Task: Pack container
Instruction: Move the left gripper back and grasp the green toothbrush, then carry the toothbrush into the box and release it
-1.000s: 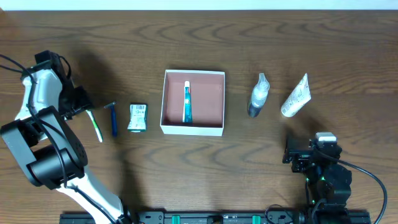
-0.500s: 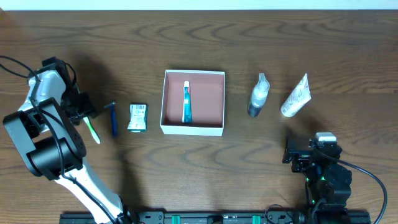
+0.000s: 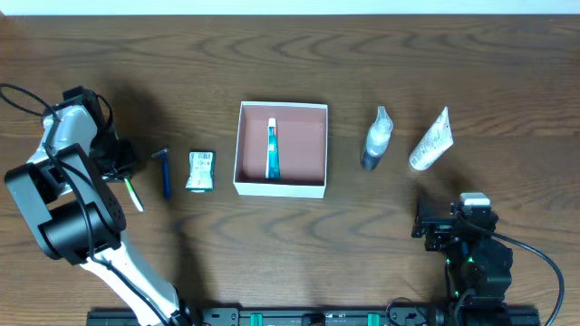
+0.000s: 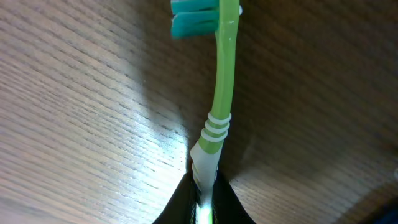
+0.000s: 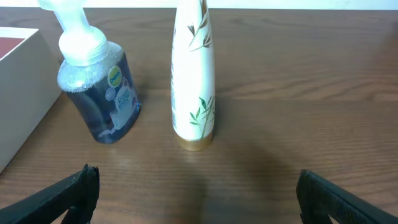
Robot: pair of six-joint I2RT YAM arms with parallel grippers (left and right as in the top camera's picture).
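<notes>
Since a second ago the left pincer [image 4: 203, 190] has shifted slightly, clamped on the handle end of the green toothbrush [image 4: 222, 81], probably to carry it to the container [image 3: 279, 189] at the middle of the worktop [image 3: 362, 54]; the right pincer [image 5: 199, 190] rests wide open.

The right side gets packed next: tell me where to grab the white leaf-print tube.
Grip the white tube across its round middle, coming in from the side with the open right gripper's fingers either side of it. It stands upright, cap end down, the top end pinched thin; the gap to the blue bottle likely leaves finger room.
</notes>
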